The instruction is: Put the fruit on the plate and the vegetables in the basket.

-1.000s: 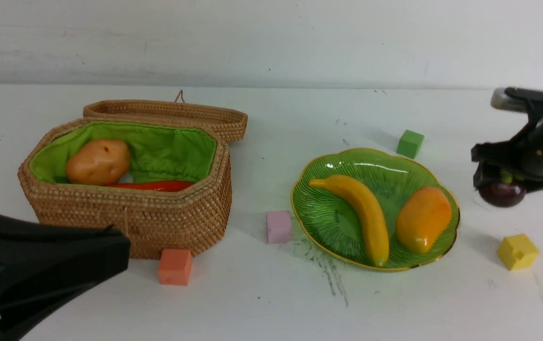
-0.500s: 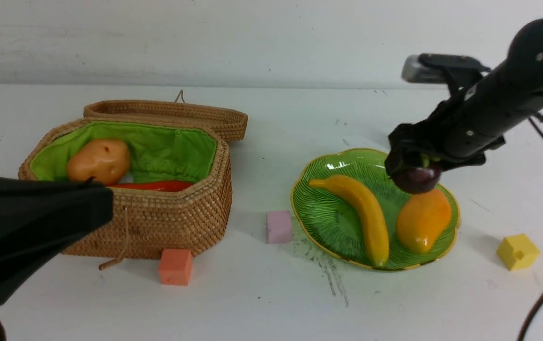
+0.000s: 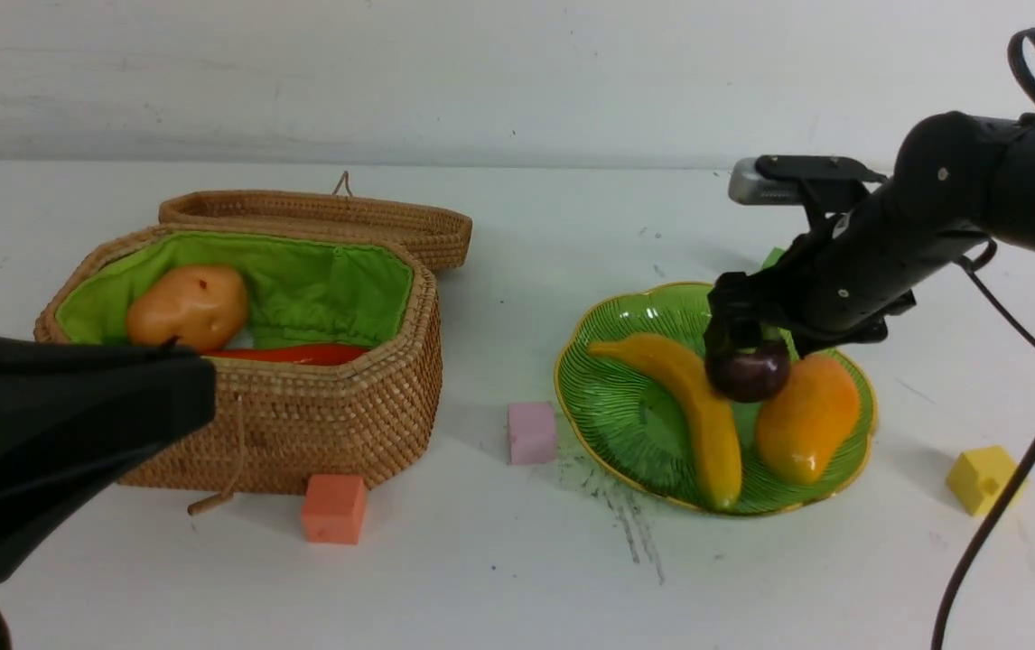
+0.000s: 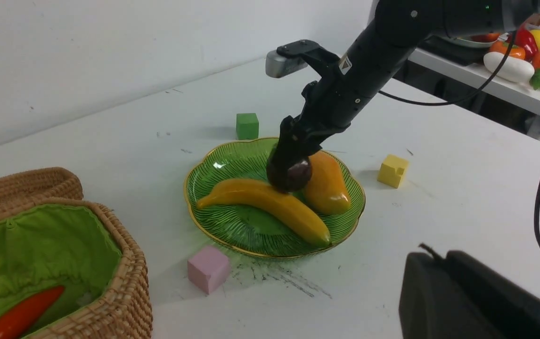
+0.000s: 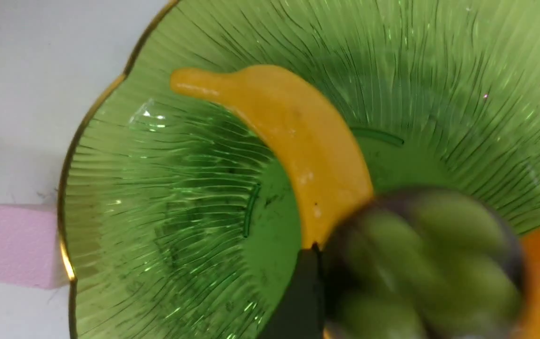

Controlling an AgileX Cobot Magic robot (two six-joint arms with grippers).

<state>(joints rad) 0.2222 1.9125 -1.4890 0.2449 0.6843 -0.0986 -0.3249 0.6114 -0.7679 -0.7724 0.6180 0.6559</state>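
The left gripper [image 3: 201,397] sits high, left of the basket [image 3: 301,415], its dark jaws pressed together on nothing. The basket is tan woven wicker with angled corners and a bright green cloth lining; its lid [image 3: 319,217] lies open just behind it. Inside the basket rest a rounded tan-orange potato [image 3: 187,308] and, beside it, a slim red chili pepper. An orange cube [image 3: 333,508] stands just in front of the basket, and a pink cube [image 3: 531,432] lies between the basket and the plate [image 3: 626,415]. The plate is a shallow green ribbed glass dish with a wavy gold rim. On it lie a long curved yellow banana [image 3: 698,415] and an orange-yellow mango [image 3: 805,417]. Between them is the small, round, dark purple mangosteen [image 3: 747,375], its green leaf cap blurred in the right wrist view. The right gripper [image 3: 743,348] is directly above it, jaws around its top; whether they still pinch it cannot be told. A yellow cube [image 3: 978,478] lies right of the plate.
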